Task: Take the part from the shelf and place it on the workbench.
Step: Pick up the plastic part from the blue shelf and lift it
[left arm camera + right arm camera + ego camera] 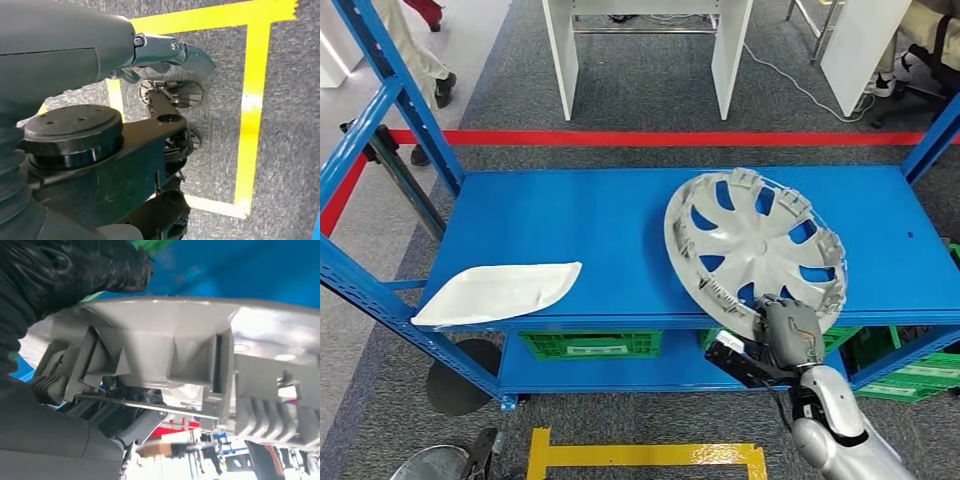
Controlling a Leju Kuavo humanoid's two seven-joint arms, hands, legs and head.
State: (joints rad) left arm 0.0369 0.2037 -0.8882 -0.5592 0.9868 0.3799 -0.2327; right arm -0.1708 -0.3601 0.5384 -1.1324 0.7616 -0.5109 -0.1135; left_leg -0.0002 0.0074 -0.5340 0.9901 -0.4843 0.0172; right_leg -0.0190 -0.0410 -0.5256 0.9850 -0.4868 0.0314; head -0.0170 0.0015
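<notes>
Right hand [786, 335] grips the near rim of the wheel cover [754, 245], which is held tilted, hollow side up, above the blue shelf [607, 230], overhanging its front edge, likely for lifting out. Left hand [166, 52] hangs over the floor; it holds nothing.

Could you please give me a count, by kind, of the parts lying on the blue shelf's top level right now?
White panel, at the shelf's front left edge: 1
Total: 1
</notes>
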